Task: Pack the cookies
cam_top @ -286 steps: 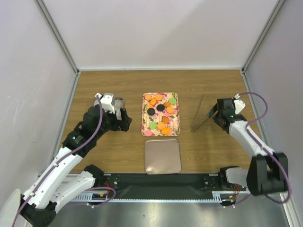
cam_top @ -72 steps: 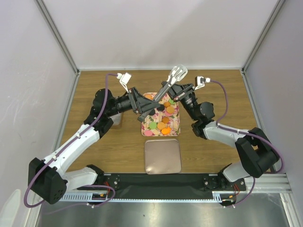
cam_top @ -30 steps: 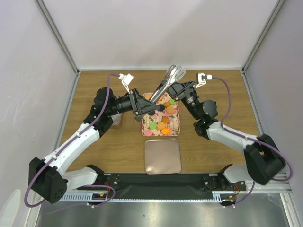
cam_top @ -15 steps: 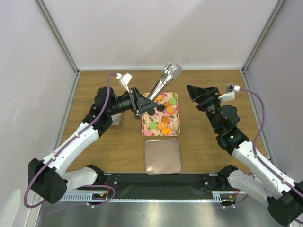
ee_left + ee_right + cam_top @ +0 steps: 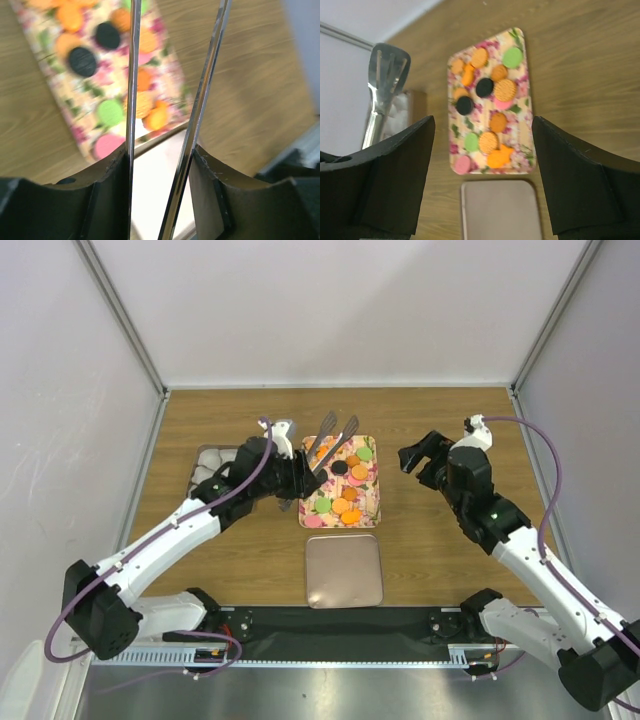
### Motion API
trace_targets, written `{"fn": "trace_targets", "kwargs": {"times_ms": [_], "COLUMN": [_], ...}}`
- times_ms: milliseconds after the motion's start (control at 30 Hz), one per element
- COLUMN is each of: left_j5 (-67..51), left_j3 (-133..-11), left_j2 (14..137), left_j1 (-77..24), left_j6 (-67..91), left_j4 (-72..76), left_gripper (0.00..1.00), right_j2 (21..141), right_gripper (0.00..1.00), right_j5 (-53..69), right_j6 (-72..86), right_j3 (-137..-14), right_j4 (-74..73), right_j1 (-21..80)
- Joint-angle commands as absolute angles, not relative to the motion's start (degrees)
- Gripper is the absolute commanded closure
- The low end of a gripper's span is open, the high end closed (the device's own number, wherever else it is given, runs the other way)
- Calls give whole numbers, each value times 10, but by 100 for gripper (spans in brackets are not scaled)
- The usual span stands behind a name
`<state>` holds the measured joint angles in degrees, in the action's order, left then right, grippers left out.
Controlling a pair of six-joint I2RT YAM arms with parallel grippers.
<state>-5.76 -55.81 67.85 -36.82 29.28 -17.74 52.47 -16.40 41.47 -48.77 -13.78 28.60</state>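
Note:
The cookies, mostly orange with some green, black and pink, lie on a floral tray at mid-table. My left gripper sits at the tray's left edge, part open around metal tongs whose tips hang over the tray's far end. In the left wrist view both tong arms pass between my fingers above the cookies. My right gripper hovers right of the tray, open and empty. Its view looks down on the cookies, the tray and the tongs.
A plain square metal lid lies just near of the tray, also visible as the lid in the right wrist view. A tin with white paper liners stands left of the tray, behind my left arm. Walls enclose the table.
The right gripper has let go of the tongs, opened wide and pulled back to the right. The left gripper has taken the tongs and has swung them down over the tray.

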Motion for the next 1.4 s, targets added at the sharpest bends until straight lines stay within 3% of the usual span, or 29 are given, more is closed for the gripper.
{"fn": "trace_targets", "kwargs": {"times_ms": [0, 367, 1367], "left_j5": [70, 212, 211], "left_j3": [-564, -543, -548], "left_j2": [669, 702, 836], "left_j1": [-392, -463, -481], "left_j6": [249, 256, 258], "left_j4": [-237, -315, -303], "left_gripper": [49, 50, 50], "right_j2": [533, 583, 594], "right_gripper": [16, 17, 17], "right_j5": [-158, -129, -98], "right_j6": [365, 319, 267], "right_j3": [-509, -526, -523], "right_j4": [-165, -163, -156], "right_j1": [282, 279, 244]}}
